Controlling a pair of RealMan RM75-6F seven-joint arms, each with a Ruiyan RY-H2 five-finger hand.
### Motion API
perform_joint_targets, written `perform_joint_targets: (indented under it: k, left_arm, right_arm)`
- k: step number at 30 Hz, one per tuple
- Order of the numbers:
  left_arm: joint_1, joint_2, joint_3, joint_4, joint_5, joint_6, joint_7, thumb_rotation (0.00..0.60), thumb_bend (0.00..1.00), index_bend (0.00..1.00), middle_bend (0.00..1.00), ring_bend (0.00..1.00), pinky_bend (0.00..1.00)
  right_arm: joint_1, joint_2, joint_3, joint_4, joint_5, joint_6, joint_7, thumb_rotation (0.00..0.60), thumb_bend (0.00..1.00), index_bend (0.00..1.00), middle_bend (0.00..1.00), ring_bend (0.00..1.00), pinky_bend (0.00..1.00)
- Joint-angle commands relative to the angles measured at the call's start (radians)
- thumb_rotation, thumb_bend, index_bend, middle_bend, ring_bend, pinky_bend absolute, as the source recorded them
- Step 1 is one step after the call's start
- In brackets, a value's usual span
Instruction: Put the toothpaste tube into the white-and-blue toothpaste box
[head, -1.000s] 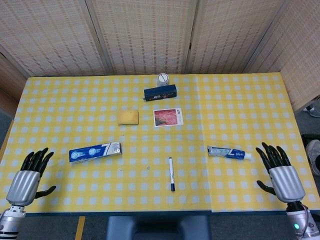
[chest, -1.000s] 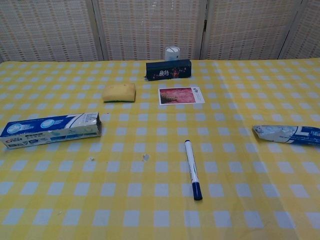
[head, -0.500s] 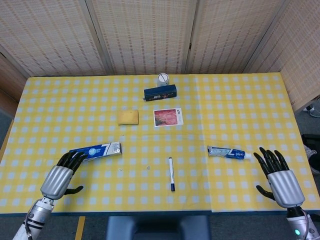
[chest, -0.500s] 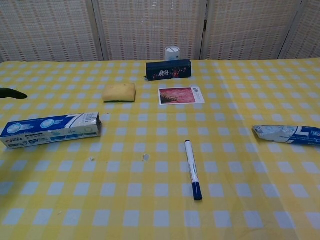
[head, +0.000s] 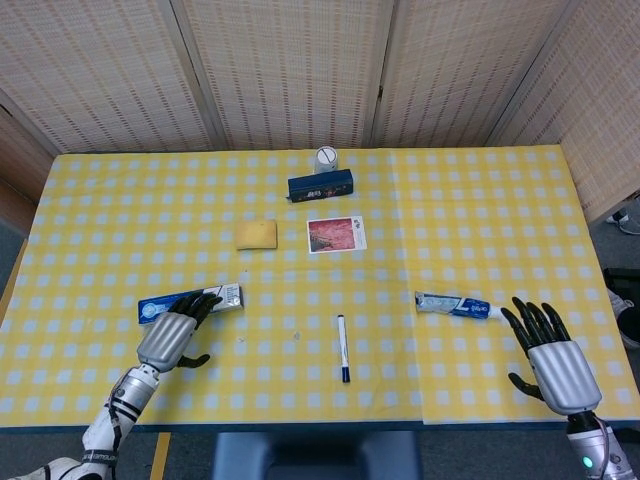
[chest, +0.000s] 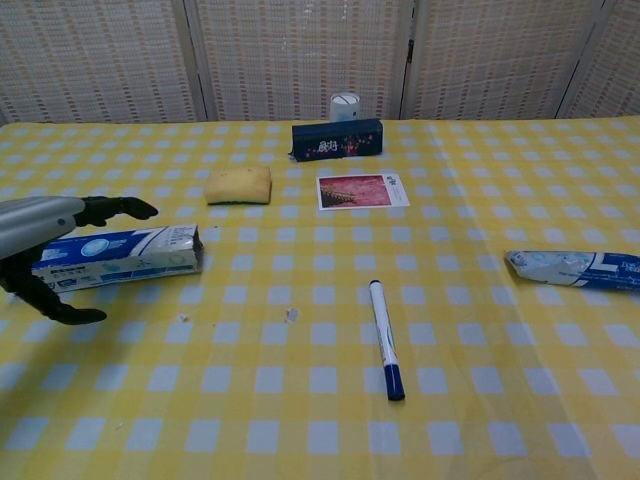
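Note:
The white-and-blue toothpaste box (head: 190, 301) (chest: 120, 257) lies flat on the left of the yellow checked table, its open end facing right. My left hand (head: 172, 338) (chest: 40, 240) hovers open over the box's middle, fingers spread above it and thumb in front of it. The toothpaste tube (head: 455, 304) (chest: 575, 269) lies on the right side, cap pointing right. My right hand (head: 548, 352) is open just right of the tube's cap, fingertips close to it; it does not show in the chest view.
A blue-capped marker (head: 342, 348) (chest: 385, 339) lies at the centre front. Further back are a yellow sponge (head: 256, 234), a picture card (head: 336, 235), a dark blue box (head: 320, 185) and a small white jar (head: 326, 158). Small crumbs (chest: 291, 315) lie near the marker.
My left hand has moved right and forward from the table's left front edge to above the box. My right hand has drifted slightly back toward the front edge.

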Motion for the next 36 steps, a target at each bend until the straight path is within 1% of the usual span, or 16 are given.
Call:
perform_joint_targets:
  k: [1, 6, 12, 21, 24, 29, 36]
  left_arm:
    - [-0.032, -0.041, -0.029, 0.044, -0.027, -0.008, 0.011, 0.6, 0.24, 0.14, 0.15, 0.1, 0.18]
    - [-0.061, -0.081, -0.048, 0.116, -0.06, -0.023, -0.012, 0.6, 0.27, 0.15, 0.17, 0.12, 0.2]
    - [-0.108, -0.132, -0.071, 0.212, -0.143, -0.073, 0.004, 0.6, 0.29, 0.18, 0.21, 0.16, 0.22]
    - [-0.148, -0.164, -0.088, 0.289, -0.222, -0.117, -0.006, 0.6, 0.29, 0.19, 0.23, 0.18, 0.24]
    - [-0.153, -0.18, -0.09, 0.317, -0.247, -0.103, 0.013, 0.6, 0.29, 0.21, 0.27, 0.22, 0.28]
    - [-0.155, -0.201, -0.103, 0.339, -0.286, -0.071, 0.035, 0.6, 0.29, 0.28, 0.34, 0.29, 0.37]
    - [-0.153, -0.178, -0.096, 0.317, -0.308, -0.064, 0.041, 0.6, 0.29, 0.3, 0.36, 0.3, 0.38]
  right_arm:
    - [0.002, 0.001, 0.0, -0.002, 0.004, -0.007, -0.002, 0.6, 0.2, 0.0, 0.0, 0.0, 0.0]
    - [0.003, 0.002, 0.0, -0.002, 0.01, -0.012, -0.003, 0.6, 0.2, 0.0, 0.0, 0.0, 0.0]
    - [0.009, -0.001, 0.001, -0.001, 0.019, -0.029, -0.009, 0.6, 0.2, 0.0, 0.0, 0.0, 0.0]
    - [0.009, -0.003, 0.005, 0.002, 0.033, -0.03, -0.015, 0.6, 0.2, 0.0, 0.0, 0.0, 0.0]
    - [0.009, -0.004, 0.006, 0.003, 0.036, -0.033, -0.016, 0.6, 0.2, 0.0, 0.0, 0.0, 0.0]
    - [0.009, -0.005, 0.005, 0.004, 0.038, -0.034, -0.018, 0.6, 0.2, 0.0, 0.0, 0.0, 0.0]
    - [0.006, -0.005, 0.007, 0.004, 0.033, -0.022, -0.014, 0.6, 0.2, 0.0, 0.0, 0.0, 0.0]
